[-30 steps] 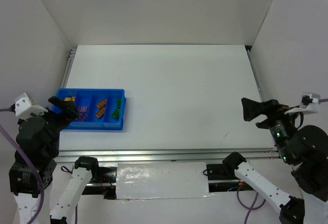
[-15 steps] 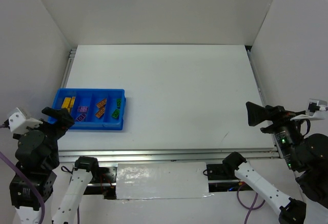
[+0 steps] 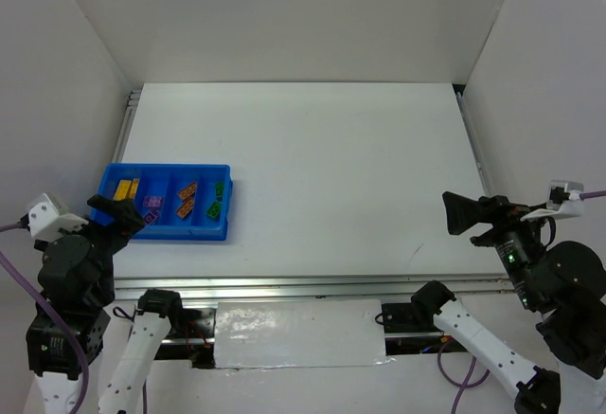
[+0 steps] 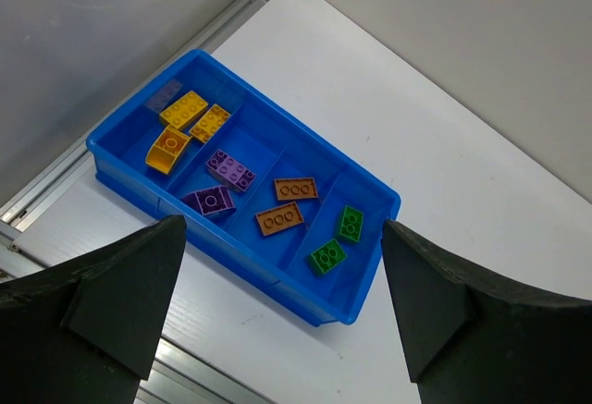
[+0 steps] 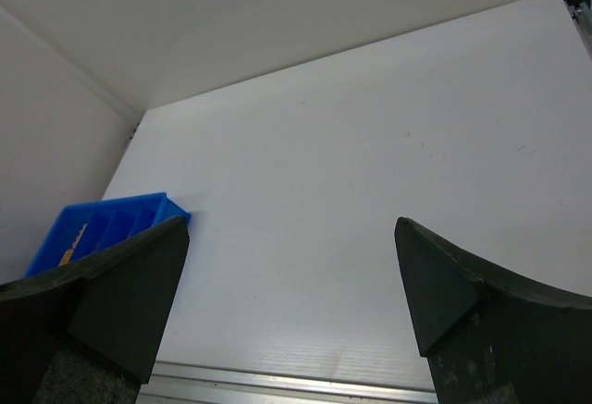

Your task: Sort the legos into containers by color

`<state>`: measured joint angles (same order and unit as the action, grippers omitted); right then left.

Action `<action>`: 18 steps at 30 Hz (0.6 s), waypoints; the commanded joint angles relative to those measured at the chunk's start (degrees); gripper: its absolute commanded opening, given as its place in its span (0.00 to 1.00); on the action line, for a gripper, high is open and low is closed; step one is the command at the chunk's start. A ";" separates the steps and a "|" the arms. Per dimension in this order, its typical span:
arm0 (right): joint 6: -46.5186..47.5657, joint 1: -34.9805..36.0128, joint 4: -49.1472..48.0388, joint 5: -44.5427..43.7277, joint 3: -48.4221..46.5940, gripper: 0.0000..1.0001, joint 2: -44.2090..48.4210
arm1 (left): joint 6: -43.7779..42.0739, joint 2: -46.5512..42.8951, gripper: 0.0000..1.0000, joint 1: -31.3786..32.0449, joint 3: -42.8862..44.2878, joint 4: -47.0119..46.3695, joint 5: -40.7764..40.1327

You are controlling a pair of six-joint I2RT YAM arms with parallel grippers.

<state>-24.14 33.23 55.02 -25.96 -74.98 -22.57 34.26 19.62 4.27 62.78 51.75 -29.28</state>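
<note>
The legos lie in the blue tray, one colour to each compartment: yellow bricks at the left end, then purple bricks, orange bricks and green bricks. A dull purplish patch shows at the far end of the yellow compartment; we cannot tell whether it is a brick. The tray sits at the near left of the table, and we see no loose brick outside it.

The left gripper hangs just beside the tray's near left corner, its jaws spread wide and holding nothing. The right gripper is well apart at the table's right side, equally wide and bare.

We judge the sorting done or nearly so. Next we would check that patch, then keep both arms clear of the tray.
</note>
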 commanded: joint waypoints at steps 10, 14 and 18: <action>0.06 0.25 -3.17 1.61 1.42 1.00 1.82 | -3.32 -0.90 0.99 0.21 -3.55 -4.46 3.35; -0.03 0.34 -3.26 1.87 1.50 1.00 2.00 | -3.67 -1.16 1.00 0.21 -3.72 -4.64 3.17; -0.03 0.25 -3.35 2.05 1.33 1.00 2.00 | -3.59 -1.42 1.00 0.21 -4.25 -4.55 3.09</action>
<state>-24.21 33.23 53.93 -24.40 -73.69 -20.95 31.66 18.90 4.27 58.81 49.30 -26.68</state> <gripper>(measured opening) 0.996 0.995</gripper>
